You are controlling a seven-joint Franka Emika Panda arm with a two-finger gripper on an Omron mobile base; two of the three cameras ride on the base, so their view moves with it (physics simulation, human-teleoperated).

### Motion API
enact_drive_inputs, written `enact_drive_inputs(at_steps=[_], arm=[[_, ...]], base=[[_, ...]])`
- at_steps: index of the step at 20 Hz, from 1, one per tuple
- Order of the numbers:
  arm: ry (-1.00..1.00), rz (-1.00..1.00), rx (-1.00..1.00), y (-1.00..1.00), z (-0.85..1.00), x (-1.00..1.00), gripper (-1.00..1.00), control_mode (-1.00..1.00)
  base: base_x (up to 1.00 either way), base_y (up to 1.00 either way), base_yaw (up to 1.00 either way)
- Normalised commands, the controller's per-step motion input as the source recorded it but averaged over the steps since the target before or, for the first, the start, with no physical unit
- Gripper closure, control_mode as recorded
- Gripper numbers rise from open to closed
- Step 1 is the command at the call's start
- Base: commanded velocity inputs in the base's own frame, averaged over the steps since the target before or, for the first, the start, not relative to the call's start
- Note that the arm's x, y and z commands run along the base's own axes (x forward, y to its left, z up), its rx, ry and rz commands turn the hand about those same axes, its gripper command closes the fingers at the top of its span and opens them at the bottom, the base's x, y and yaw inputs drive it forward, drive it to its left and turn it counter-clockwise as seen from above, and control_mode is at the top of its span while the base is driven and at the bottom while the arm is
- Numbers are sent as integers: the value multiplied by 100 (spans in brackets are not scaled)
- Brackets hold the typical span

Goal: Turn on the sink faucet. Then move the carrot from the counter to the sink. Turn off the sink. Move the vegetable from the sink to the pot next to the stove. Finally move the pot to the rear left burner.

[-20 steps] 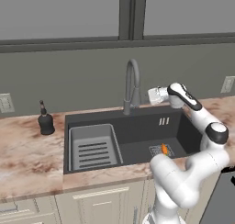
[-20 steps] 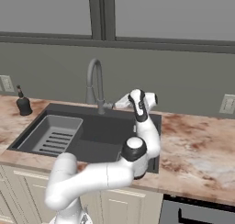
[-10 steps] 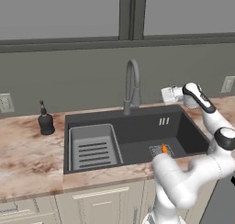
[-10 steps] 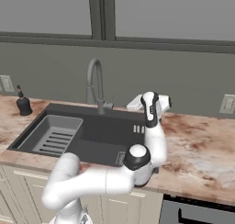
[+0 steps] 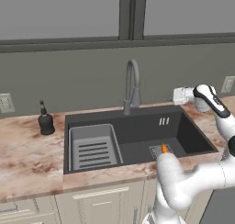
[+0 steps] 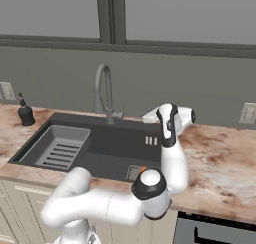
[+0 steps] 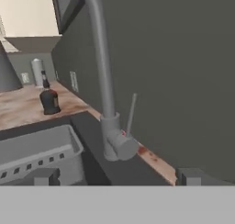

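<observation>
gripper [image 7: 114,176] spread wide and empty, off to the right of the faucet [image 5: 132,86]

the gripper [image 5: 178,96] hangs above the table [image 5: 27,156] just past the sink's [image 5: 193,138] right rear corner, its fingertips [image 7: 46,176] facing the faucet base and its thin lever [image 7: 131,114]. the carrot [image 5: 164,148] lies on the sink floor near the front, on the drain grate. a grey rack [image 5: 93,147] fills the sink's left half; a dark soap bottle [image 5: 45,120] stands on the table far left.

No readable text — none anywhere
</observation>
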Motion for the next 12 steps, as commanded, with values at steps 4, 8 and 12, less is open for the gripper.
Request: enact_drive_inputs(at_steps=[4, 8, 12], arm=[[8, -28, 0, -13, 17, -48, -100, -100], [15, -28, 0, -1, 29, -42, -100, -100], [24, -29, 0, 0, 39, -36, -100, -100]], base=[[0, 0, 0], [0, 0, 0], [0, 0, 0]])
